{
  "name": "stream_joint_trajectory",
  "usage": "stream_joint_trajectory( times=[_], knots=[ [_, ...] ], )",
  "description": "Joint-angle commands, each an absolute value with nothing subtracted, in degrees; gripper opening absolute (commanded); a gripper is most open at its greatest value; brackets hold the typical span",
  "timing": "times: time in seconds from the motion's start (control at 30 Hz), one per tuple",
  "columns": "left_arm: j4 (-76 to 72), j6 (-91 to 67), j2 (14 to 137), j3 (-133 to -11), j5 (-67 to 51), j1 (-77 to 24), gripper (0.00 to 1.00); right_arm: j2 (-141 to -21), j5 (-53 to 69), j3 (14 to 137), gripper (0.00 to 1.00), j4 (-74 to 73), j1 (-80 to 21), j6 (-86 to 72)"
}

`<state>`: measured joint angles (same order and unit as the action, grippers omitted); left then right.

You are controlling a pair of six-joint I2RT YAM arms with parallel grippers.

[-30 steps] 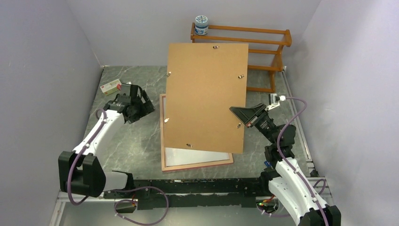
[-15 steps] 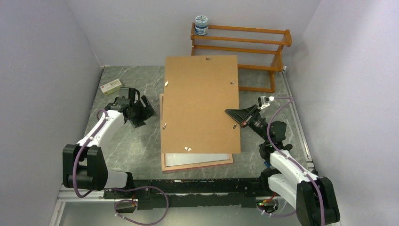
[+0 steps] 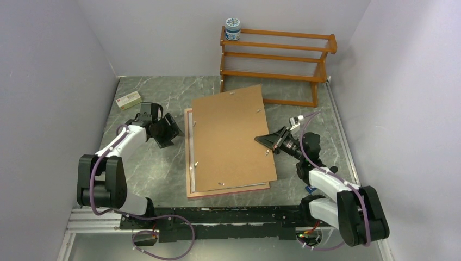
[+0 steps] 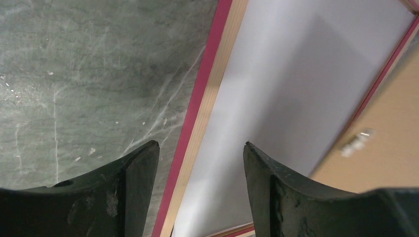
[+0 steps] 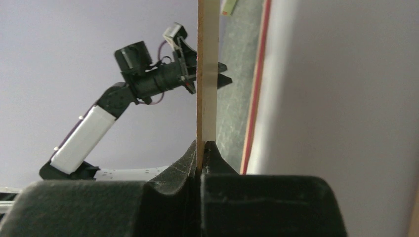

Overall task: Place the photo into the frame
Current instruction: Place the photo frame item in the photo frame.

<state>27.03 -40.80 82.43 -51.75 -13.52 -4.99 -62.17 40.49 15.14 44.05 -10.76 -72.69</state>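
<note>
Right fingers (image 3: 269, 140) lowered the brown panel (image 3: 231, 138) toward the frame (image 3: 228, 191)

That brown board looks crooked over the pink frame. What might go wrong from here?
1. The board sits skewed over the frame, so it may catch on the rim instead of dropping in.
2. The right jaws pinch the board only by its thin edge, so it might slip or twist.
3. If the board drags, it might shift the photo lying white side up inside the frame.
</note>
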Motion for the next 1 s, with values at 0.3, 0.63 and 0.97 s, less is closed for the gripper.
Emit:
stream_joint_trajectory(
  times=[0.3,0.63,0.97],
  knots=[
    [23.0,-41.2,85.8,-50.8,-14.5,-4.6,0.64,-74.2,43.1,19.6,0.0,53.9,-10.6,-67.9],
    [16.5,-44.6,90.4,-47.3,-18.5,-4.3,0.52,-81.1,42.5,20.8,0.0,55.9,-11.9,-66.1],
    [12.0,-46.2,92.0,-43.6,-23.9,-3.5,0.42,-89.1,42.5,20.7,0.0,64.4,-12.7,-69.2]
  ],
)
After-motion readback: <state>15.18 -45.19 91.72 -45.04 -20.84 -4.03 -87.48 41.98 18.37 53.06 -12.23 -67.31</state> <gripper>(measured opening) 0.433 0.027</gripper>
